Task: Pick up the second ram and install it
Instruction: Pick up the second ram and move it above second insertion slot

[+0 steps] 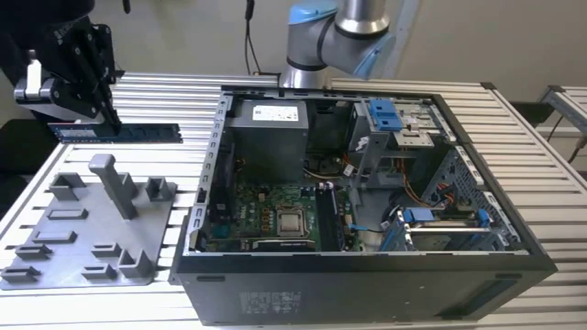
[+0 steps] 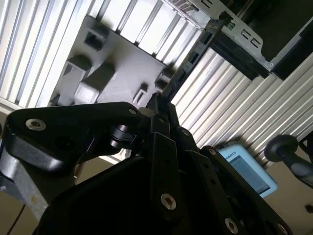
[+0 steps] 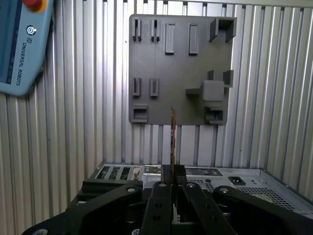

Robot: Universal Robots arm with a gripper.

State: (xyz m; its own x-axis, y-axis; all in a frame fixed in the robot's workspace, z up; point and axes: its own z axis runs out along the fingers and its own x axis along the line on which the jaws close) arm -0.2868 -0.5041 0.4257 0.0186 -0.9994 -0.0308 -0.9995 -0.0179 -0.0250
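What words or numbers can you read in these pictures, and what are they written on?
Blue hand controller: a maker's name in white letters beside a round logo.
White label on the grey box inside the computer case: too small to read.
White print on the case's black front: too small to read.
Memory stick held in the gripper: nothing readable.

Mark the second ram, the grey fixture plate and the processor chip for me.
second ram [image 1: 142, 133]: exterior view, middle of the board's face.
grey fixture plate [image 1: 101, 223]: exterior view, bare flat patch.
processor chip [image 1: 291, 222]: exterior view, centre of silver lid.
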